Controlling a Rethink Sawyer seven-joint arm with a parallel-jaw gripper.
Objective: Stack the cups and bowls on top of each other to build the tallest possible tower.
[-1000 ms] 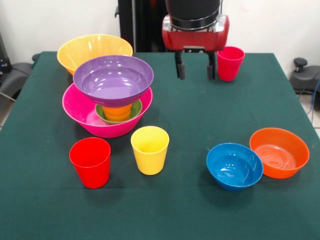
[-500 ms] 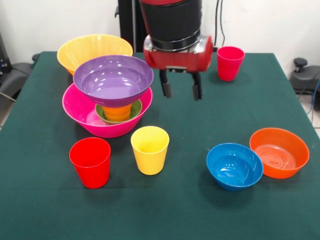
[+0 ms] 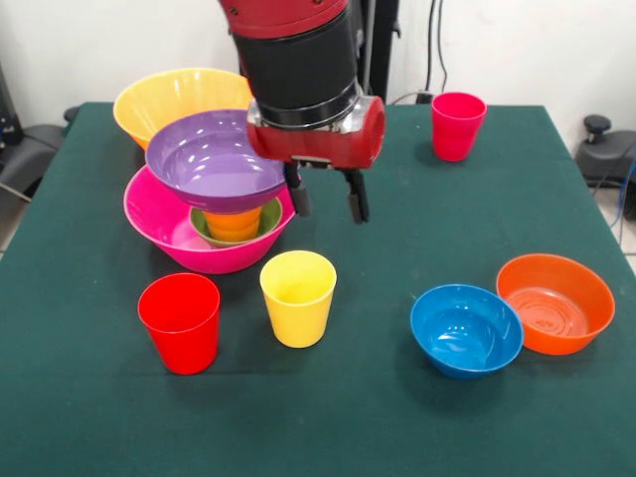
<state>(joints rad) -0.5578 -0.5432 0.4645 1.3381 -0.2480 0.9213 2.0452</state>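
Red-collared tool (image 3: 328, 202) now down over the desk (image 3: 417, 238) just above the yellow cup (image 3: 298, 296), fingers apart and holding nothing. Has swung across from beside the crimson-pink cup (image 3: 457, 125) over the last second, dropping lower along the way and passing that cup by. Hangs right beside the rim of the tower (image 3: 217, 204): hot-pink bowl (image 3: 159, 234) as base, small green bowl (image 3: 266, 219) inside it, orange cup (image 3: 233, 225) in that, purple bowl (image 3: 214, 159) perched on top. Probably lining up on the yellow cup as the next piece. Further out, red cup (image 3: 180, 322) next to the yellow one; blue bowl (image 3: 465, 329) and orange bowl (image 3: 555, 302) touching, well apart from the pile; orange-yellow bowl (image 3: 169, 94) behind the tower. Six pieces not yet stacked.
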